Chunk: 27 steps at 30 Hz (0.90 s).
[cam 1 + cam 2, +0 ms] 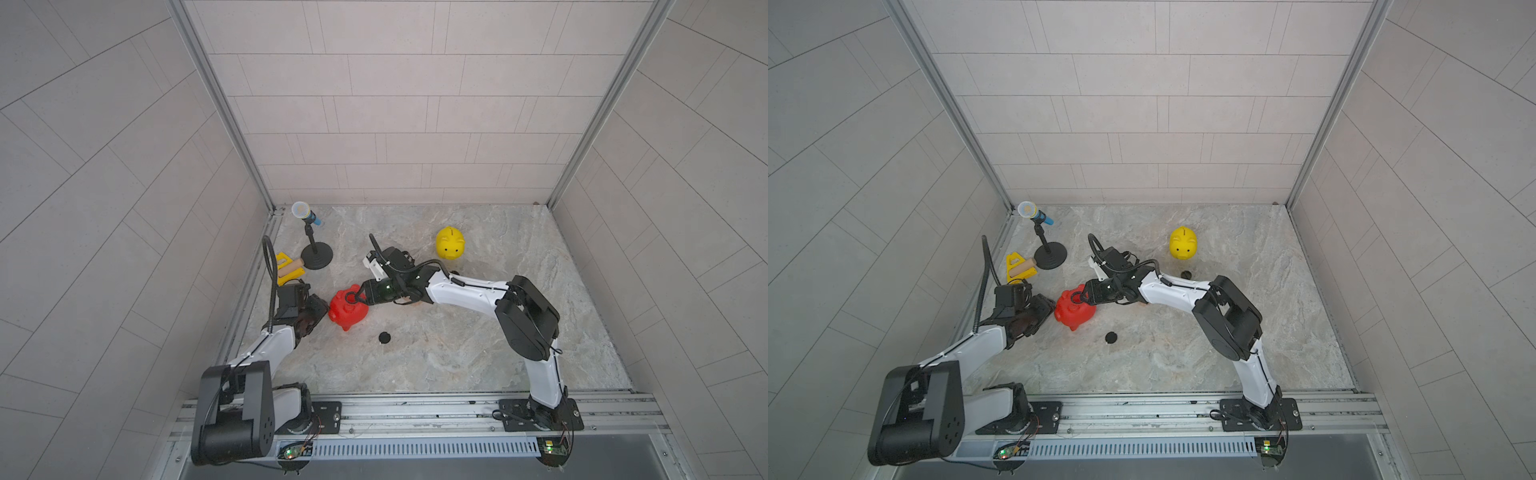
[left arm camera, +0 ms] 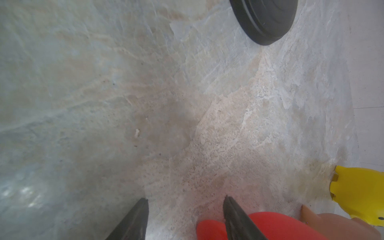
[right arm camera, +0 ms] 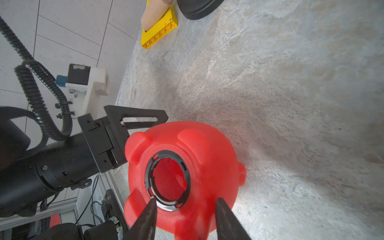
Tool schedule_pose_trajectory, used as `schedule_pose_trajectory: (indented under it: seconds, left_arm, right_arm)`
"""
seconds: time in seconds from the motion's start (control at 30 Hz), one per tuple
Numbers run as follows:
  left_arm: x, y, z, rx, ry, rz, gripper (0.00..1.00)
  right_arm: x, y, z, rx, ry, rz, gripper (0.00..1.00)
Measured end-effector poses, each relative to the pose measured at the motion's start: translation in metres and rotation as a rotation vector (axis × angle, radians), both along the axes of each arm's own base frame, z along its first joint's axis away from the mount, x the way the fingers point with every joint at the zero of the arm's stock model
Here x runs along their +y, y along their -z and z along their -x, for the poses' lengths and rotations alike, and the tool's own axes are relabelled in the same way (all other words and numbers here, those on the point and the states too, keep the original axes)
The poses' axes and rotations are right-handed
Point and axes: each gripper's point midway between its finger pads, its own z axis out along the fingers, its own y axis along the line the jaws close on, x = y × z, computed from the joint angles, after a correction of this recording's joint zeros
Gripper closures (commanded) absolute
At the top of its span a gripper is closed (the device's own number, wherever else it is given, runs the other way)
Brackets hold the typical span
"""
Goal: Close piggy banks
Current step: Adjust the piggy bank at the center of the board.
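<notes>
Now, red piggy bank [image 1: 348, 309]: lying on the desk [image 1: 457, 353] toward its left side, between the two arms, tipped so that its belly faces up toward the right arm.
Belly hole [image 3: 168, 180]: open, ringed by a black collar; the red inside shows through it.
Right gripper [image 3: 186, 200]: poised just over the belly, at the near edge of the hole.
Right fingers [image 3: 145, 218]: spread apart, one on either side of the collar's edge, with nothing clamped between them.
Left gripper [image 2: 186, 198]: low at the pig's left flank, close against it.
Left fingers [image 2: 133, 222]: parted, with bare desk showing in the gap. The red pig shows around one finger and the other stands clear of it, so there is no hold.
Black plug [image 1: 384, 337]: round, lying flat on the desk just in front of the red pig, not touching it.
Second black plug [image 1: 1186, 274]: on the desk beside the right forearm, between it and the yellow pig.
Yellow piggy bank [image 1: 450, 244]: upright on its feet toward the back, snout facing the front, well apart from both grippers.
Microphone stand [image 1: 316, 258]: near the back left corner, its round base on the desk.
Yellow toy [image 1: 289, 270]: just beside the stand's base, by the left wall, with a beige roller lying on it.
</notes>
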Motion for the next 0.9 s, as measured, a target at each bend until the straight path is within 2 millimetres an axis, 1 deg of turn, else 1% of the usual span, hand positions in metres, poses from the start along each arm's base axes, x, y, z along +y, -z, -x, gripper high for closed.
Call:
schedule_pose_trajectory:
  seconds: [0.47, 0.67, 0.9]
  left_arm:
    - [0.002, 0.000, -0.021, -0.003, -0.001, 0.001, 0.38]
    - [0.002, 0.000, -0.032, -0.019, 0.002, 0.002, 0.38]
    - [0.002, -0.001, -0.044, -0.037, 0.008, 0.009, 0.38]
  right_arm:
    - [0.000, 0.001, 0.007, 0.019, 0.001, -0.001, 0.52]
    - [0.003, 0.000, 0.018, 0.028, -0.015, -0.002, 0.52]
    - [0.006, 0.001, 0.023, 0.030, -0.023, -0.008, 0.52]
